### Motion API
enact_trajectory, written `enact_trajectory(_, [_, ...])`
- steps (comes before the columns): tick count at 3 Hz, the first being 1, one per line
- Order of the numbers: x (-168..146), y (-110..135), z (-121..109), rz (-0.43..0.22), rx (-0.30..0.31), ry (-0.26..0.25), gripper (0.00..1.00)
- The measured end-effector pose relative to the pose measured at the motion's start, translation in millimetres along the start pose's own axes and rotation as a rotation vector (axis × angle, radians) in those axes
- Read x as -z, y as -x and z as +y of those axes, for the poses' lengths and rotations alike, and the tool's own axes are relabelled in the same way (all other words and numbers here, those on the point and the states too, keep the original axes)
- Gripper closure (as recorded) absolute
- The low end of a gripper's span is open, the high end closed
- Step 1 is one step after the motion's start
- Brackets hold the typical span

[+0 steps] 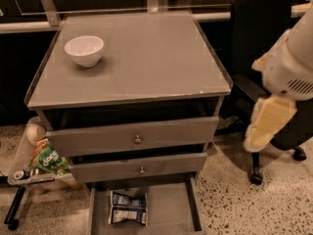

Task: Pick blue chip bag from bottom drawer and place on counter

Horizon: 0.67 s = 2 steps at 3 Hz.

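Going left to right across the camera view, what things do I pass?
Green snack bag → white bowl on the counter → blue chip bag in the bottom drawer → tool, far right, beside the counter.

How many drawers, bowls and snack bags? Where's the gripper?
Drawers: 3, two knobbed drawers and the bottom drawer
Bowls: 1, the white bowl
Snack bags: 2, the blue chip bag and the green snack bag
Total: 6
The gripper hangs right of the counter.

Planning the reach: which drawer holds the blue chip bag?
The bottom drawer, pulled furthest out under both knobbed drawers. The gripper hangs right of the counter.
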<state>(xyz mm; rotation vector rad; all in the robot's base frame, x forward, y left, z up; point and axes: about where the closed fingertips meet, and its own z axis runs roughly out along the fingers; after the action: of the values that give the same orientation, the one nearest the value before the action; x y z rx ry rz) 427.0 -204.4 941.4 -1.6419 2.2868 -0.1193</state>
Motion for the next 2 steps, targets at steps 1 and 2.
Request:
enact_trajectory(1, [-66, 0, 26, 0.013, -0.08, 0.027, 0.0])
enact_trajectory(2, [-151, -19, 73, 0.06, -0.148, 0.14, 0.0])
